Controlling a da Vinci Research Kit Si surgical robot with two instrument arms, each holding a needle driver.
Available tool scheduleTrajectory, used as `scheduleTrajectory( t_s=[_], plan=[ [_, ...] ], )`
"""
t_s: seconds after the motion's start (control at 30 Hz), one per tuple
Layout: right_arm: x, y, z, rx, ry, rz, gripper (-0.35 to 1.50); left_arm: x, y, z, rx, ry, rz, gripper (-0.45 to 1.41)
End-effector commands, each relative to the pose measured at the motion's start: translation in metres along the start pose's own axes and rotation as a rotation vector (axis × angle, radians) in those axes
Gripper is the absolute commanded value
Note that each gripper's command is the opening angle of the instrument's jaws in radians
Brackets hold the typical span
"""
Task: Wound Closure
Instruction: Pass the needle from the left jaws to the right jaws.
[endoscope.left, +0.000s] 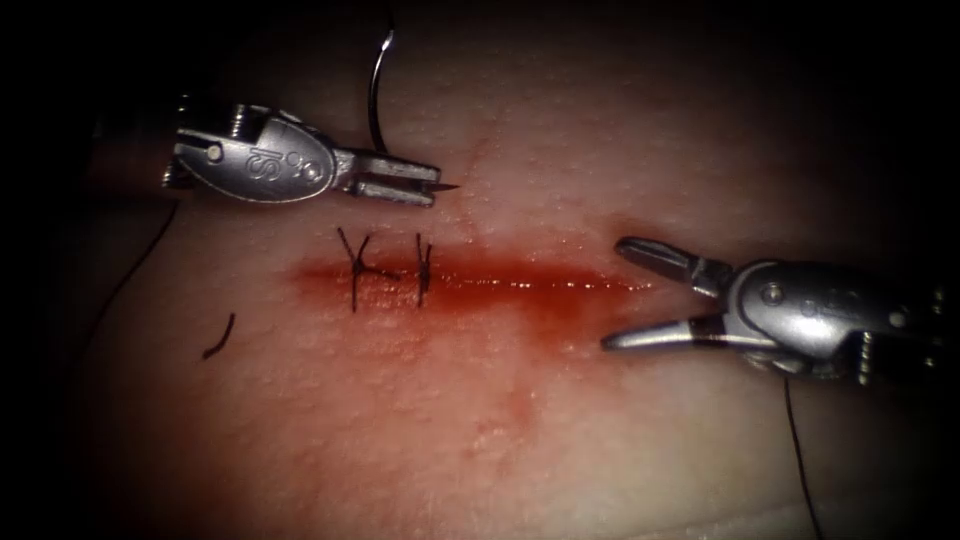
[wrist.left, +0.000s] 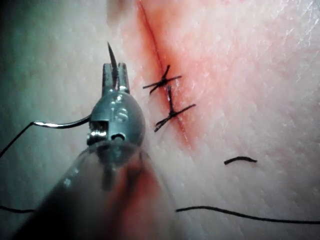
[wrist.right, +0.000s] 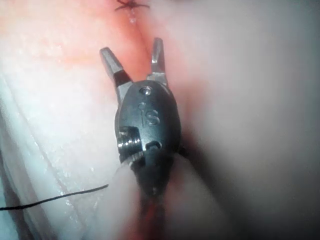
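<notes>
The pale tissue (endoscope.left: 620, 420) carries a red horizontal cut (endoscope.left: 520, 285) with two tied stitches (endoscope.left: 390, 268) at its left part. Above them the left claw (endoscope.left: 425, 185) is clenched on the needle (endoscope.left: 378, 90) near its point, which is clear of the tissue. The right claw (endoscope.left: 625, 295) stands released at the cut's right end, grasping nothing.
</notes>
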Motion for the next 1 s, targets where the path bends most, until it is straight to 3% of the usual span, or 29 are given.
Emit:
scheduleTrajectory(
  t_s=[0.03, 0.1, 0.2, 0.23, 0.3, 0.33, 0.43, 0.47, 0.67, 1.0],
  plan=[
    [-0.0002, -0.0001, 0.0010, -0.001, 0.012, 0.049, 1.07, -0.0002, -0.0003, 0.0006, 0.000, 0.021, 0.016, -0.45],
    [0.0004, 0.0004, 0.0011, -0.008, 0.063, 0.156, 1.02, 0.0009, 0.0002, 0.0003, 0.025, 0.101, 0.066, -0.45],
    [0.0007, 0.0006, 0.0012, 0.016, 0.086, 0.225, 0.73, 0.0018, 0.0006, 0.0000, 0.057, 0.182, 0.101, -0.45],
    [0.0008, 0.0006, 0.0013, 0.027, 0.089, 0.249, 0.71, 0.0022, 0.0009, 0.0001, 0.059, 0.220, 0.113, -0.45],
    [0.0008, 0.0006, 0.0013, 0.037, 0.090, 0.261, 0.73, 0.0023, 0.0011, 0.0001, 0.061, 0.243, 0.120, -0.45],
    [0.0008, 0.0005, 0.0015, 0.060, 0.100, 0.327, 0.75, 0.0027, 0.0018, 0.0004, 0.080, 0.310, 0.143, -0.45],
    [0.0009, 0.0004, 0.0017, 0.071, 0.115, 0.393, 0.78, 0.0029, 0.0023, 0.0006, 0.098, 0.347, 0.157, -0.45],
    [0.0010, 0.0003, 0.0022, 0.091, 0.143, 0.478, 0.81, 0.0031, 0.0028, 0.0006, 0.120, 0.388, 0.172, -0.45],
    [0.0012, -0.0001, 0.0034, 0.120, 0.202, 0.632, 1.00, 0.0039, 0.0038, 0.0006, 0.141, 0.456, 0.235, -0.45],
    [0.0017, -0.0012, 0.0057, 0.177, 0.206, 0.746, 0.93, 0.0052, 0.0055, 0.0017, 0.136, 0.506, 0.334, -0.45]
  ],
)
